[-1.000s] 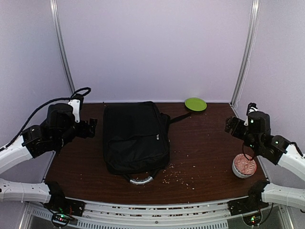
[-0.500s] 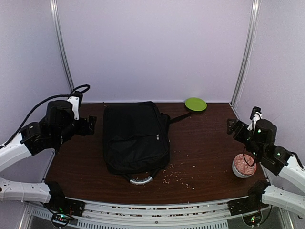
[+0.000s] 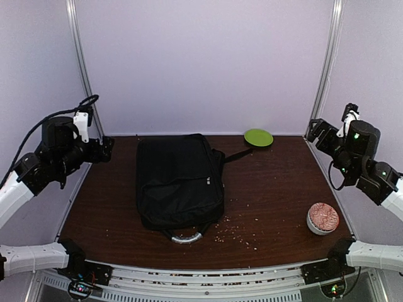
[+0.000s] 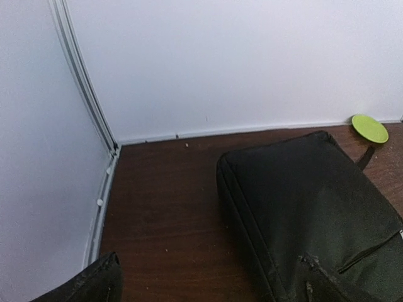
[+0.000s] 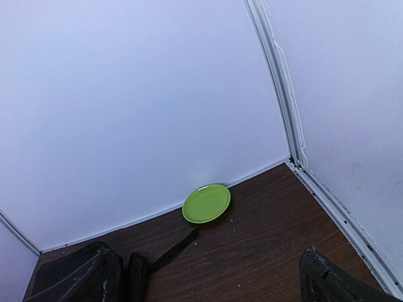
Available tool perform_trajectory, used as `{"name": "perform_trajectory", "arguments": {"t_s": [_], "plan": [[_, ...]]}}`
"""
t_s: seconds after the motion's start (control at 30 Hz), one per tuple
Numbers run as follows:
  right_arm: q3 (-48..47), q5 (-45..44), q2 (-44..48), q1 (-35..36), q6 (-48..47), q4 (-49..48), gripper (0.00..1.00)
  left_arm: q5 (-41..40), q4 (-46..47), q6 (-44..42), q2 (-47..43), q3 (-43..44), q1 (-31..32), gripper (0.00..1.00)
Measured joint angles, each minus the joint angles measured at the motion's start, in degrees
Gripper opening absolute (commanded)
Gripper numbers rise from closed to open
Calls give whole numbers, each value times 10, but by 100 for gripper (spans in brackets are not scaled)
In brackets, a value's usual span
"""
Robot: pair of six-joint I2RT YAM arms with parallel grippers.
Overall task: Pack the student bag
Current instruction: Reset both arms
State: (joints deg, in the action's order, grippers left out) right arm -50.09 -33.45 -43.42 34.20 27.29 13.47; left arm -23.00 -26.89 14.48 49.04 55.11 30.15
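Dark wood-grain table (image 3: 277,189) | soft black rectangular student bag (image 3: 179,182), flat | left pincer (image 3: 106,150) and right pincer (image 3: 317,131): spread wide, empty

Student bag (image 3: 179,182) flat on table (image 3: 277,182), left of centre; handle (image 3: 186,238) toward near edge, strap (image 3: 234,155) trailing right from bag's far right corner. Plate (image 3: 258,137) at far edge, just beyond strap end. Bowl (image 3: 322,218) by right edge, toward near corner. Crumbs (image 3: 236,233) between bag and bowl, nearer bag.

matt black cloth student bag (image 3: 179,182), dk wood-look table (image 3: 277,189), glossy green plate (image 3: 259,137)
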Motion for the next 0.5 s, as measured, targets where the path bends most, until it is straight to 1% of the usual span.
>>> {"name": "perform_trajectory", "arguments": {"t_s": [0.07,0.17,0.33,0.43,0.5], "plan": [[35,-12,17,0,-3,-17,100,28,3,15,25,-12,-17,98],[78,-1,32,1,-9,-28,99,58,5,28,40,-30,-21,98],[143,42,59,1,-26,-65,100,95,36,38,6,-56,-21,98],[185,78,85,1,-49,-97,99,101,57,41,-18,-68,-21,98],[195,91,91,1,-59,-106,100,100,63,41,-26,-70,-21,98]]}}
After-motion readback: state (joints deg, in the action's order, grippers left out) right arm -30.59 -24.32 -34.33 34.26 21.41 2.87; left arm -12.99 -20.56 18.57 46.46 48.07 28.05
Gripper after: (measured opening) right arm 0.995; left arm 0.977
